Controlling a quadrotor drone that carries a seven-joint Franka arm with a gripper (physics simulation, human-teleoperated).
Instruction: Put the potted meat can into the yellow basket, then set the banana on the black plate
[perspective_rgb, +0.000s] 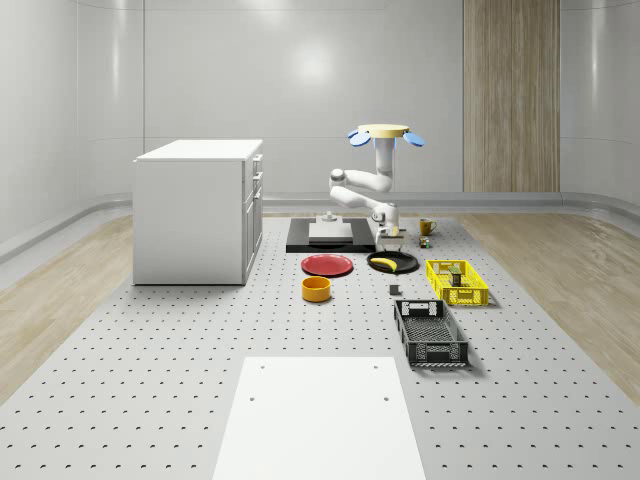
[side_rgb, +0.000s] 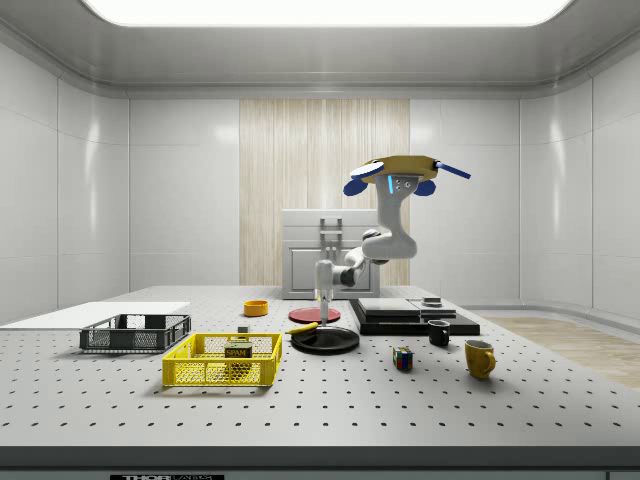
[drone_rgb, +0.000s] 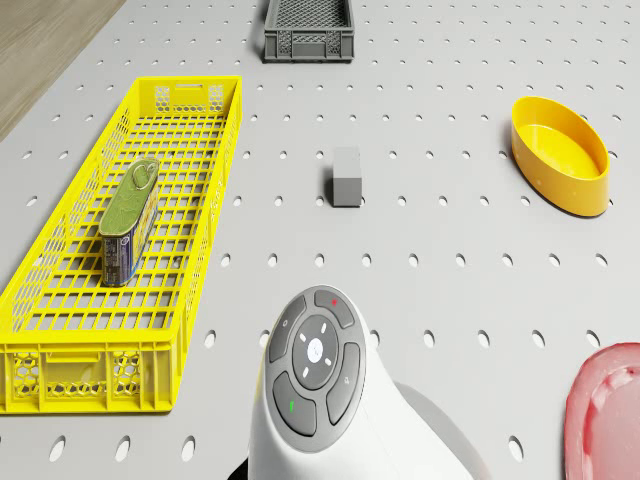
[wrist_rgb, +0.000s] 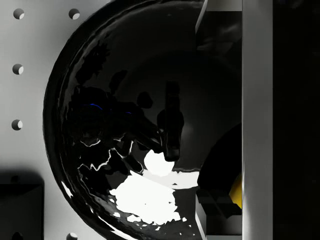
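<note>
1. Whole-scene view: my drone (perspective_rgb: 384, 132) hovered high over the far side of the glossy round black plate (perspective_rgb: 405, 266). My claw (perspective_rgb: 391, 232) hung just above that plate's far rim. The curved yellow banana (perspective_rgb: 384, 262) lay on the plate below the claw, its long axis running across the plate. The tin potted meat can (perspective_rgb: 456, 270) sat in the yellow mesh basket (perspective_rgb: 470, 297) beside the plate.
2. Side view: the claw (side_rgb: 322, 305) pointed down over the plate (side_rgb: 335, 345). The banana (side_rgb: 303, 327) reached past the rim on the basket's side. I judged it already set down, so lifting straight up came next. I could not tell how wide my claw stood, or whether it touched the fruit.
3. Drone view: the can (drone_rgb: 128, 222) lay lengthwise in the basket. A small grey block (drone_rgb: 346, 178), an orange bowl (drone_rgb: 560, 155) and a red plate (drone_rgb: 605, 410) stood apart from the black plate, none blocking a rise.
4. Wrist view: the black plate (wrist_rgb: 100, 125) lay close beneath me.
</note>
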